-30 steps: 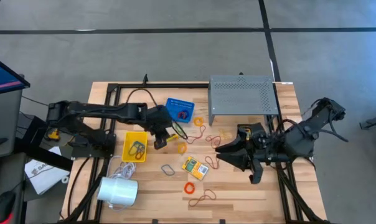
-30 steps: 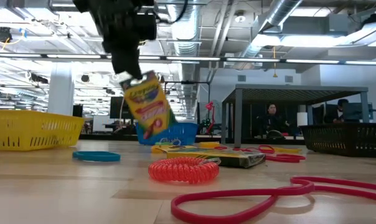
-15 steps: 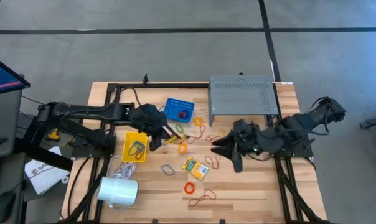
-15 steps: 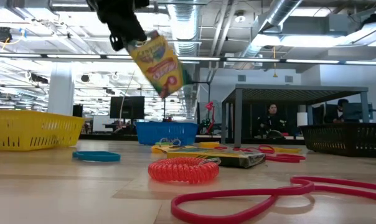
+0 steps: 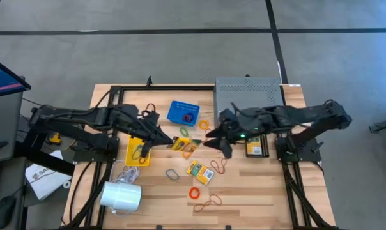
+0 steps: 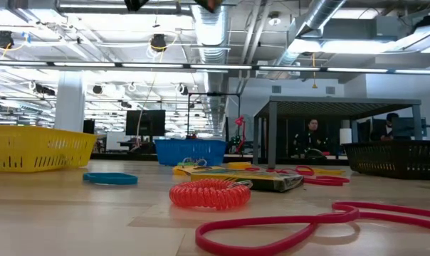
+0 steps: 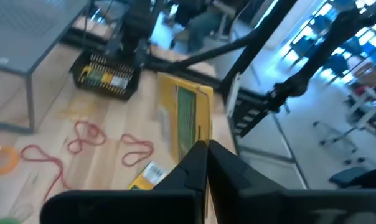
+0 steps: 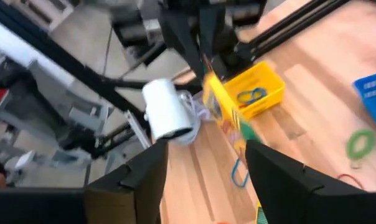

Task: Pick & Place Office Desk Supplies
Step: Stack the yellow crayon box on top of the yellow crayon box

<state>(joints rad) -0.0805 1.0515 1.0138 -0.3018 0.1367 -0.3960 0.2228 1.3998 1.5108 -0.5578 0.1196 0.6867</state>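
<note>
My left gripper is shut on a yellow-green crayon box, held up over the table's middle; the box takes up a narrow strip of the left wrist view. My right gripper stands open just right of it, facing the box without touching it. A second crayon box lies flat on the table nearer the front. Rubber bands and a grey loop clip lie scattered around it. In the low view the held box is out of sight above the top edge. My left gripper pinches one narrow end of the crayon box between its two fingers. The fingers come from the table's left, slanting a little downward, and lie along the box. The box is lifted clear and sticks out past the fingertips toward my right gripper.
A yellow bin with clips sits below my left arm, and a blue bin sits farther back. The grey perforated shelf stands at the far right with a black basket before it. A white cylinder lies near left.
My left gripper has risen with the crayon box and tipped up toward level, drawing back a little toward the table's left; the box has swung from hanging to pointing right and has left the low view's top. My right gripper has moved left and farther back, toward the box.
</note>
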